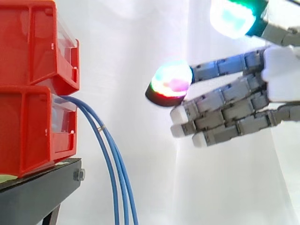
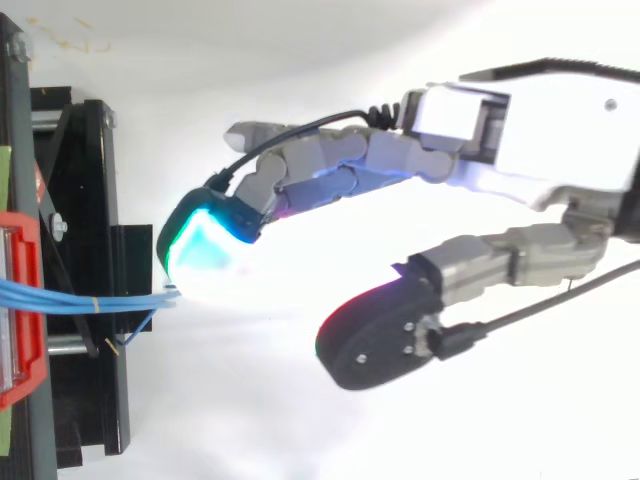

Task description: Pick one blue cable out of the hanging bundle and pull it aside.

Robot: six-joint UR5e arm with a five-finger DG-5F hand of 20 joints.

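Observation:
Several thin blue cables (image 1: pixel 112 173) come out of the lower red bin (image 1: pixel 28 131) and hang down in a curve beside the black stand (image 1: pixel 37 192). From above, the blue cables (image 2: pixel 90 297) run out rightward from the bin's front. My hand (image 1: pixel 281 75) reaches in from the right, level with the lower bin, and is open with fingers stretched toward the cables and nothing in them. A glowing fingertip (image 1: pixel 171 82) stays a clear gap to the right of the cables. In the top view the hand (image 2: pixel 520 120) has its thumb spread apart from the fingers, and one lit fingertip (image 2: pixel 205 250) lies just above the cables' outer end.
An upper red bin (image 1: pixel 33 47) is stacked on the lower one. The black stand (image 2: pixel 85 250) carries both at the left. A white curtain (image 1: pixel 140 37) hangs behind, with free room between cables and hand.

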